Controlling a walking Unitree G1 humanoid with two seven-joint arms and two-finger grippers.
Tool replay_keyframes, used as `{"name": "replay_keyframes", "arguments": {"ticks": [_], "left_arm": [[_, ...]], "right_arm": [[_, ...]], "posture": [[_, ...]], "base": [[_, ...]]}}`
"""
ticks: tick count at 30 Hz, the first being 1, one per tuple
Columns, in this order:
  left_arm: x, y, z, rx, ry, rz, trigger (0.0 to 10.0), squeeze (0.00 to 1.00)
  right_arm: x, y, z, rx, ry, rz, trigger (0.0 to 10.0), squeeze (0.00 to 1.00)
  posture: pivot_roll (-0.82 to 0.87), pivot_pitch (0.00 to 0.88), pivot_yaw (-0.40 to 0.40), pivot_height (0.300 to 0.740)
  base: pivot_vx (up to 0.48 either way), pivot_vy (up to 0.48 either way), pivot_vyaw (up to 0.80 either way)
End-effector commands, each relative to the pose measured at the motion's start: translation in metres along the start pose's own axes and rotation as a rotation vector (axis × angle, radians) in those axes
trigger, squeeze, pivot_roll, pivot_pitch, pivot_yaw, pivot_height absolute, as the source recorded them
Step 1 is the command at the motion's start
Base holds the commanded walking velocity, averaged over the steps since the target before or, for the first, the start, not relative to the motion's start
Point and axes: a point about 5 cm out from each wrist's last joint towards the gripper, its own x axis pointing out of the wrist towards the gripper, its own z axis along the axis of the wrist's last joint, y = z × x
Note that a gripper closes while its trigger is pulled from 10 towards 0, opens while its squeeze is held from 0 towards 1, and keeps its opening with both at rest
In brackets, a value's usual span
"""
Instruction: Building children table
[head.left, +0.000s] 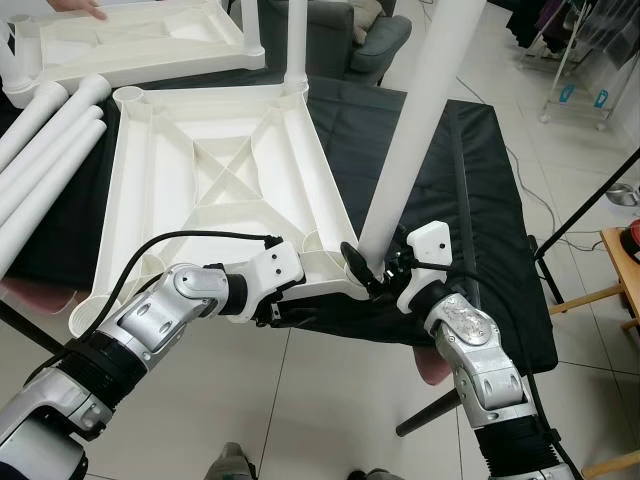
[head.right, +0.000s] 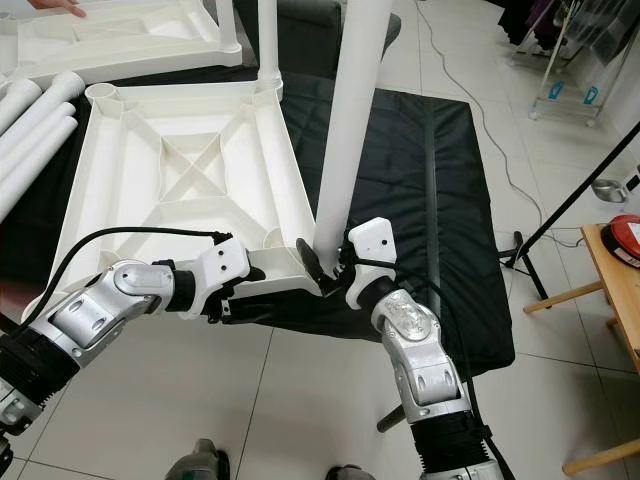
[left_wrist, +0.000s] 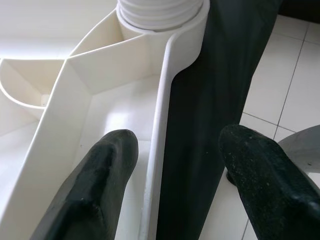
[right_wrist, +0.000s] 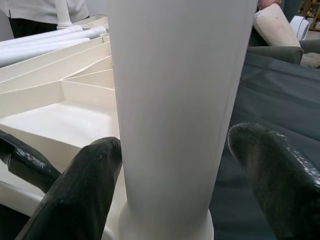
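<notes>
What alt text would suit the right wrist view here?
A white table leg stands upright in the corner socket of an upside-down white tabletop, with the right claw open around its base. Black cloth lies beyond it, and spare white tubes rest further back.

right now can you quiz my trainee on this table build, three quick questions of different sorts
1. True or false: the white leg at the near corner of the upturned tabletop stands upright in its socket.
2. Which gripper has its fingers around that leg? A. left gripper B. right gripper
3. Fill in: the left gripper's fingers straddle the tabletop's ____, one inside the tray and one over the black cloth.

Key
1. True.
2. B; its fingers sit either side of the leg just above the socket, with a gap showing at one finger in the right wrist view.
3. Rim.
</notes>
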Motion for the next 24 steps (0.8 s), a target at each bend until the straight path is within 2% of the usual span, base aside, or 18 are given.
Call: {"name": "replay_keyframes", "arguments": {"ticks": [1, 4, 5, 6, 7, 8, 15, 17, 18, 19, 22, 24], "left_arm": [[-0.006, 0.006, -0.003, -0.032, 0.013, 0.005, 9.6, 0.0], [-0.006, 0.006, -0.002, -0.035, 0.011, 0.005, 9.6, 0.0], [-0.006, 0.006, -0.003, -0.04, 0.01, 0.004, 4.4, 0.0], [-0.006, 0.006, -0.003, -0.04, 0.01, 0.004, 4.4, 0.0], [-0.006, 0.006, -0.003, -0.047, 0.008, 0.005, 1.8, 0.0], [-0.006, 0.005, -0.003, -0.053, 0.0, -0.002, 0.0, 0.0], [-0.004, 0.001, -0.003, -0.004, 0.001, -0.038, 0.0, 0.0], [-0.004, -0.001, 0.0, 0.065, -0.003, -0.068, 0.0, 0.0], [-0.004, -0.001, 0.0, 0.065, -0.003, -0.068, 0.0, 0.0], [-0.003, -0.002, 0.002, 0.111, -0.003, -0.093, 0.0, 0.0], [-0.003, -0.002, 0.002, 0.111, -0.003, -0.093, 0.0, 0.0], [0.0, -0.004, 0.01, 0.236, -0.013, -0.151, 0.0, 0.0]], "right_arm": [[-0.002, 0.003, 0.0, -0.009, 0.002, 0.014, 10.0, 0.0], [-0.002, 0.003, 0.0, -0.013, 0.003, 0.02, 10.0, 0.0], [-0.001, 0.002, 0.001, -0.022, 0.003, 0.031, 10.0, 0.0], [-0.001, 0.002, 0.001, -0.022, 0.003, 0.031, 10.0, 0.0], [-0.001, 0.001, 0.002, -0.032, 0.001, 0.041, 10.0, 0.0], [0.001, 0.0, 0.003, -0.04, -0.001, 0.05, 10.0, 0.0], [0.005, -0.002, 0.006, -0.056, -0.006, 0.076, 10.0, 0.0], [0.007, -0.002, 0.007, -0.064, -0.006, 0.091, 10.0, 0.0], [0.007, -0.002, 0.007, -0.064, -0.006, 0.091, 10.0, 0.0], [0.007, -0.002, 0.007, -0.068, -0.007, 0.097, 10.0, 0.0], [0.007, -0.002, 0.007, -0.068, -0.007, 0.097, 10.0, 0.0], [0.008, -0.003, 0.01, -0.076, -0.011, 0.112, 10.0, 0.0]], "posture": [[0.2, 0.105, 0.005, 0.74], [0.2, 0.105, 0.005, 0.74], [0.2, 0.105, -0.001, 0.74], [0.2, 0.105, -0.001, 0.74], [0.2, 0.104, -0.009, 0.74], [0.2, 0.103, -0.016, 0.74], [0.2, 0.102, -0.029, 0.74], [0.2, 0.102, -0.033, 0.74], [0.2, 0.102, -0.033, 0.74], [0.2, 0.102, -0.033, 0.74], [0.2, 0.102, -0.033, 0.74], [0.19, 0.1, -0.035, 0.74]], "base": [[0.0, 0.0, 0.0], [0.0, 0.0, 0.0], [0.0, 0.0, 0.0], [0.0, 0.0, 0.0], [0.0, 0.0, 0.0], [0.0, 0.0, 0.0], [0.0, 0.0, 0.0], [0.0, 0.0, 0.0], [0.0, 0.0, 0.0], [0.0, 0.0, 0.0], [0.0, 0.0, 0.0], [0.0, 0.0, 0.0]]}}
